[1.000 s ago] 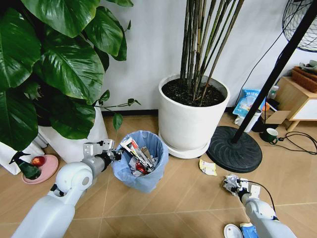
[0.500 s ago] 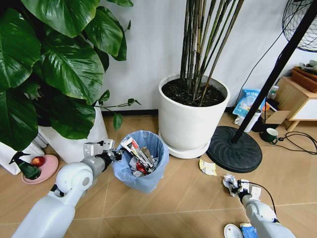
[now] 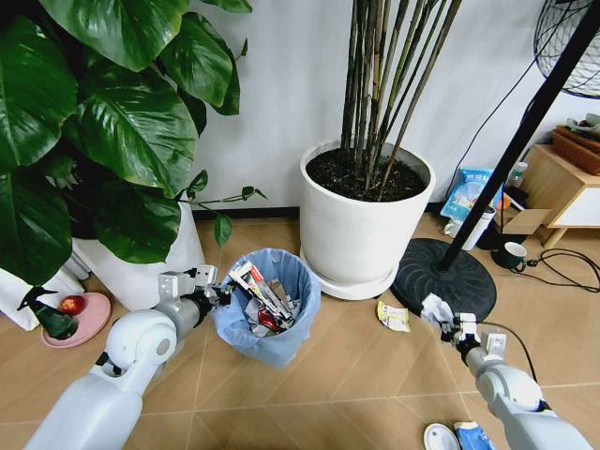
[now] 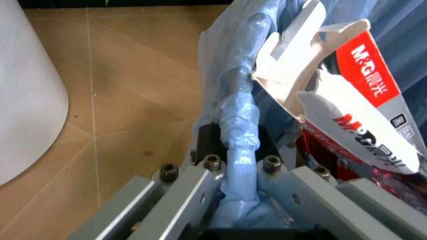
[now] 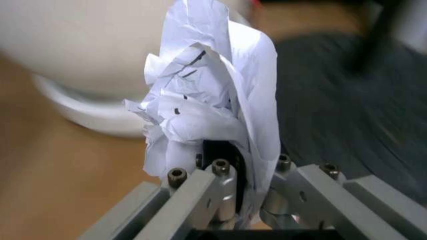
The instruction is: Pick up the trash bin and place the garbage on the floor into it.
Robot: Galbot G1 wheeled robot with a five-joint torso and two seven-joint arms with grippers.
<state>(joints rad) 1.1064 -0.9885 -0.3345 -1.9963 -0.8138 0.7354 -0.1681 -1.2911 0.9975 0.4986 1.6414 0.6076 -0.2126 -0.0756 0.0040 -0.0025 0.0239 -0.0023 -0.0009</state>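
Observation:
The trash bin [image 3: 267, 314], lined with a pale blue bag and holding several wrappers and cartons, stands on the floor [image 3: 347, 375] left of the white pot. My left gripper [image 3: 217, 293] is shut on its rim, and the left wrist view shows the fingers [image 4: 210, 162] pinching the blue bag edge [image 4: 239, 135]. My right gripper [image 3: 452, 328] is raised off the floor, shut on a crumpled white paper [image 3: 435, 308] [image 5: 213, 105]. More garbage lies on the floor: a yellow wrapper [image 3: 394, 316], a white lid [image 3: 441, 437] and a blue packet [image 3: 472, 437].
A big white pot [image 3: 364, 220] with tall stems stands behind the bin. A black fan base [image 3: 441, 281] and pole sit at the right, near a mug [image 3: 512, 255] and cables. A leafy plant's pot [image 3: 150, 262] and a pink dish [image 3: 75, 319] are at the left.
My right gripper has lifted the crumpled paper off the floor and carried it up and away from me. The left arm and the bin have stayed put.

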